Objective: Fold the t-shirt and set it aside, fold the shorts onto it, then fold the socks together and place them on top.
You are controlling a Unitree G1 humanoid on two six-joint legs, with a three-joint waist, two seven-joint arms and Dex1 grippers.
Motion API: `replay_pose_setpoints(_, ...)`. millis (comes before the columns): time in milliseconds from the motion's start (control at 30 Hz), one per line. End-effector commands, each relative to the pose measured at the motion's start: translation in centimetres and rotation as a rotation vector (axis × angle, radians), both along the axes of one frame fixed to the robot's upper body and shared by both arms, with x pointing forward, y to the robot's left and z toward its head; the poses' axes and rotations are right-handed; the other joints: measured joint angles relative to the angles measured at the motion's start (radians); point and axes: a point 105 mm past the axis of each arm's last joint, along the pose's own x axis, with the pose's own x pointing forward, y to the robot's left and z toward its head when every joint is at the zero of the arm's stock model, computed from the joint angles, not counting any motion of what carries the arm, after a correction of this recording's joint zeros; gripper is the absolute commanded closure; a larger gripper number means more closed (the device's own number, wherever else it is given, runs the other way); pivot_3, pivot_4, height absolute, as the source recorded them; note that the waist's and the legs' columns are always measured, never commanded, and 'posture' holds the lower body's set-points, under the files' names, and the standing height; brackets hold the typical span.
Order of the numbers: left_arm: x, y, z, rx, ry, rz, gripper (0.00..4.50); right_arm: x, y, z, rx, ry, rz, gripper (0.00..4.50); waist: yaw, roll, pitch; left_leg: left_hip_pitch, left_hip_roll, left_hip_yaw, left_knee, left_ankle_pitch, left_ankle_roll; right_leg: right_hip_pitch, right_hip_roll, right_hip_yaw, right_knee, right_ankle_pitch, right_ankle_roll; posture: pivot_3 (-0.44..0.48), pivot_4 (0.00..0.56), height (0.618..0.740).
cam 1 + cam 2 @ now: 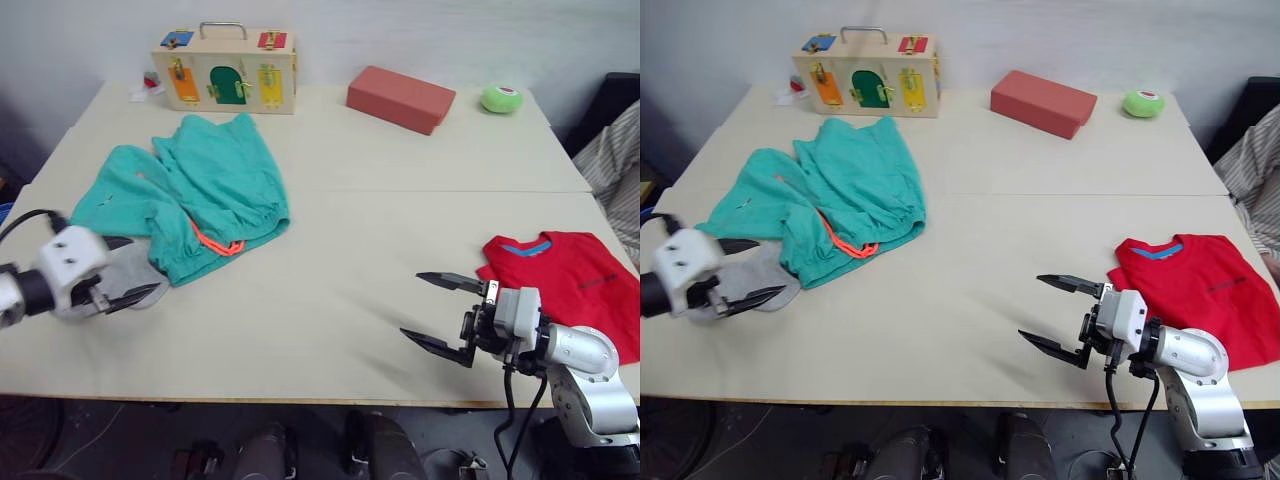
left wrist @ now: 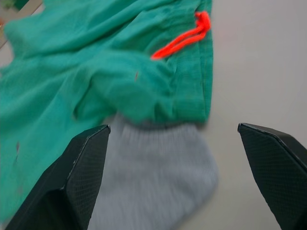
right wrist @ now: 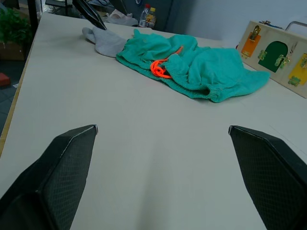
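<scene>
The red t-shirt lies folded near the table's right edge. The teal shorts with an orange drawstring lie crumpled at the left. A grey sock pokes out from under the shorts' waist. My left gripper is open, its fingers on either side of the sock just above it. My right gripper is open and empty over bare table, left of the t-shirt. The right wrist view looks across the table to the shorts and the sock.
A wooden latch box stands at the back left with small items beside it. A red block and a green round toy lie at the back right. Striped cloth shows past the table's right edge.
</scene>
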Motion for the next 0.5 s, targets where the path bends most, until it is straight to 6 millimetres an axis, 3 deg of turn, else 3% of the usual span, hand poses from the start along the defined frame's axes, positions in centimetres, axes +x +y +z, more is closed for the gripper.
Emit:
replay_pose_setpoints(33, 1.7, -1.6, 0.0, 0.106, 0.074, -0.079, 0.0, 0.0, 0.4, 1.0, 0.001, -0.015, 0.002, 0.03, -0.001, 0.0, 0.0, 0.0, 0.0, 0.002, 0.0, 0.0, 0.0, 0.0, 0.001, 0.0, 0.0, 0.0, 0.0, 0.0, 0.15, 0.74)
replay_pose_setpoints(100, 2.8, -2.1, -0.3, 0.172, 0.136, -0.093, 0.0, 0.1, 0.5, 1.1, 0.003, -0.014, -0.006, 0.03, -0.002, -0.001, 0.0, 0.0, 0.001, 0.004, 0.002, 0.0, 0.001, 0.0, 0.003, 0.001, 0.0, 0.0, 0.001, 0.0, 0.15, 0.74)
replay_pose_setpoints(200, 3.5, -1.9, -1.1, 0.266, 0.227, -0.09, 0.6, 0.0, 0.8, 1.3, 0.01, -0.011, -0.015, 0.0, -0.004, -0.001, 0.0, 0.002, 0.001, 0.007, 0.003, 0.0, 0.001, 0.0, 0.004, 0.003, 0.001, 0.0, 0.002, 0.0, 0.15, 0.74)
replay_pose_setpoints(400, 4.9, -2.2, -2.5, 0.294, 0.336, -0.073, 2.5, -0.3, 0.7, 1.5, 0.021, -0.002, -0.048, 0.0, 0.004, -0.001, 0.0, 0.002, 0.003, 0.007, 0.006, 0.001, 0.001, -0.001, 0.005, 0.005, 0.001, 0.0, 0.002, 0.0, 0.15, 0.74)
replay_pose_setpoints(500, 6.2, -3.2, -2.9, 0.202, 0.349, -0.059, 3.44, -0.5, 0.5, 1.2, 0.024, 0.0, -0.067, 0.0, 0.007, -0.001, 0.0, 0.002, 0.003, 0.007, 0.007, 0.001, 0.001, -0.001, 0.005, 0.005, 0.002, 0.0, 0.002, 0.0, 0.15, 0.74)
